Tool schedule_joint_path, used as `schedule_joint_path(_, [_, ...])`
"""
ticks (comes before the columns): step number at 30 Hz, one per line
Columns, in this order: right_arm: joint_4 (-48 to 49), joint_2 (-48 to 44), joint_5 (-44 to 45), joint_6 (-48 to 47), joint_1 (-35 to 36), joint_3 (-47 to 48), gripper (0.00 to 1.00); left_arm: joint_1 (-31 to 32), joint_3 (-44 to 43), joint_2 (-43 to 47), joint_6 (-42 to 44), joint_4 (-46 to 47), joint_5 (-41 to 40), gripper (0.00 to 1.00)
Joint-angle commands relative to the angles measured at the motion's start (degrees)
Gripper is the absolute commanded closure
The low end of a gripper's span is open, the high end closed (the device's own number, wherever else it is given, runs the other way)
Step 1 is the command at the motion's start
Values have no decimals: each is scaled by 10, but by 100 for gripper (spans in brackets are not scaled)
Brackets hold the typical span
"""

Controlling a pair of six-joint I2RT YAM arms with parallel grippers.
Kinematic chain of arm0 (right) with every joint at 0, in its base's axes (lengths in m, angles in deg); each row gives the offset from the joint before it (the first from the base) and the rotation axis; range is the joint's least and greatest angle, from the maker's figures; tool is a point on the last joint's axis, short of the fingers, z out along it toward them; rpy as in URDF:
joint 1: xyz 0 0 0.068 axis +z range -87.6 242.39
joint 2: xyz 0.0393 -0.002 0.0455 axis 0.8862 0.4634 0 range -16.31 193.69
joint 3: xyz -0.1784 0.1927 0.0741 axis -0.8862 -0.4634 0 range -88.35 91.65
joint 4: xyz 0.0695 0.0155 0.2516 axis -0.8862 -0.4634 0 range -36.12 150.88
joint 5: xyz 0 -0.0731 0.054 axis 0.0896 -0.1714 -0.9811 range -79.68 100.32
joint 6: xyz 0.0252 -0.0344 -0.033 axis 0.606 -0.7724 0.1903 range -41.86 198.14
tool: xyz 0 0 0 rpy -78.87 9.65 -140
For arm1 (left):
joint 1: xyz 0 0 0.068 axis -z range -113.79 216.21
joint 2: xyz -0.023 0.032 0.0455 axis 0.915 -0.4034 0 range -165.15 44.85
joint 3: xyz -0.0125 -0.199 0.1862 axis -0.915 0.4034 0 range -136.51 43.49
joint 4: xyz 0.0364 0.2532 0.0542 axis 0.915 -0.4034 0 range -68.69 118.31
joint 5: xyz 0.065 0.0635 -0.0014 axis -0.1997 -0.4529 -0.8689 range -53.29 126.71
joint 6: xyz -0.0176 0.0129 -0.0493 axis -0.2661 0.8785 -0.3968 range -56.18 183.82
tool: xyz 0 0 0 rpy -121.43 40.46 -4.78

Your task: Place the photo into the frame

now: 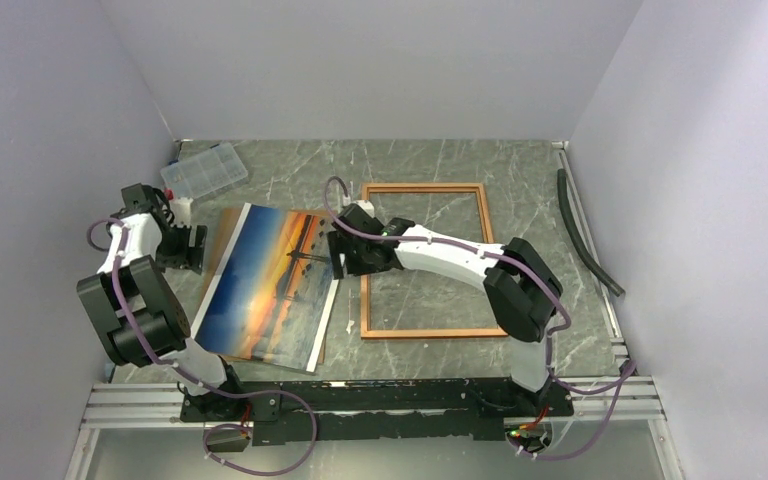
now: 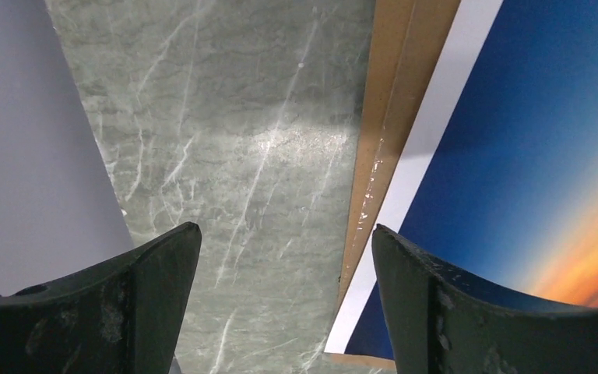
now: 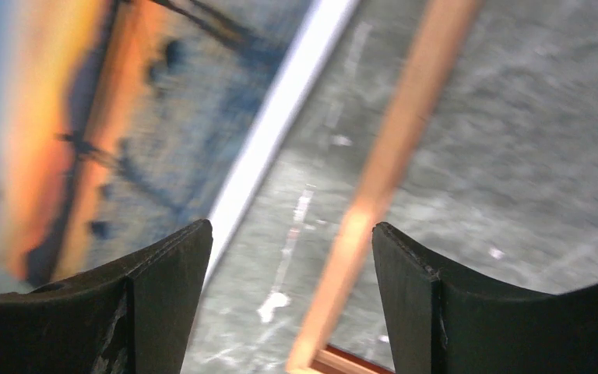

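My right jaws stand apart with nothing between them, hovering over the bare strip of counter [image 3: 467, 257] between the white edge of the photo [image 3: 86, 132] and the left rail of the frame [image 3: 389, 164]. My left jaws are equally wide and empty, low at the photo's left side, where a brown backing board [image 2: 393, 101] shows from beneath it. The photo lies face up and skewed, just left of the frame, which lies flat right of centre. The step in hand, as I judge it, is getting hold of the print alone. I would bring the right jaws down on that white border, slipping one jaw under the sheet and keeping the pinch shallow so it does not crease. The left jaws can take the opposite edge, clear of the board, so the sheet rises level. Then I would square it to the frame's opening before lowering it inside the rails.
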Motion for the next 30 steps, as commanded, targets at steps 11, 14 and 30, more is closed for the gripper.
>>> schedule_joint_path(11, [48,104,-117,71,-2,98,17,5,38,-36,-30,41,46,19])
schedule_joint_path(14, [39,121,-111,81,-6,107,17,12,45,-45,-35,51,48,22])
schedule_joint_path(30, [192,150,-200,174,-48,56,18,67,61,-113,-55,89,41,43])
